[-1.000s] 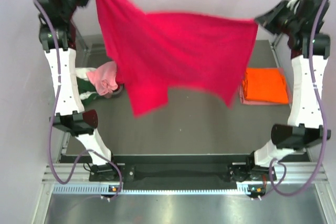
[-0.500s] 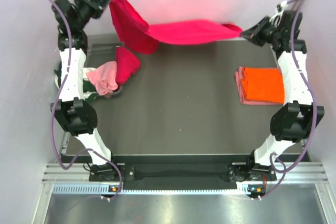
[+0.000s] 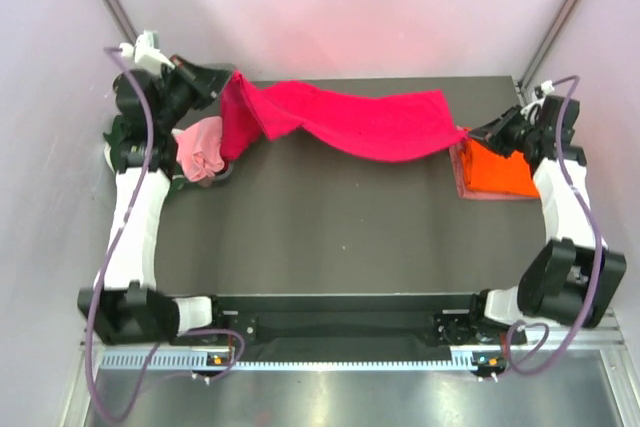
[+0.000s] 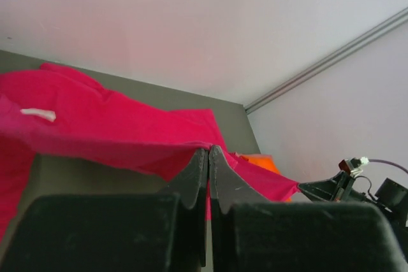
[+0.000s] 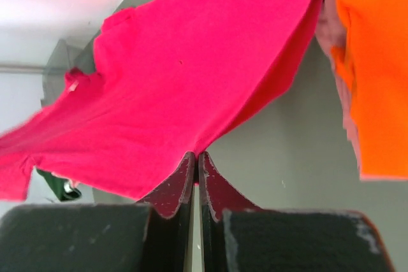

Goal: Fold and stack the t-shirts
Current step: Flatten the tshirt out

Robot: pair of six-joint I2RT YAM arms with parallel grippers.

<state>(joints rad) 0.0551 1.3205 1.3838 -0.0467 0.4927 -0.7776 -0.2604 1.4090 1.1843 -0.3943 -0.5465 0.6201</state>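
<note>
- the red shirt (image 3: 370, 127) hangs stretched between the two arms over the far half of the dark table (image 3: 330, 237). it sags mid-span and is bunched in folds at its left end.
- the cloth is soft, matte, plain crimson, and a small white label (image 4: 38, 114) shows on it.
- the left claw (image 3: 222, 85) is clenched on the shirt's left edge, and the right claw (image 3: 472, 134) is clenched on its right corner.
- a folded orange shirt (image 3: 503, 172) lies flat at the right on a pink layer (image 3: 462, 185) that is mostly hidden.
- a crumpled pale pink shirt (image 3: 200, 150) sits at the left, partly covered by the red cloth.
</note>
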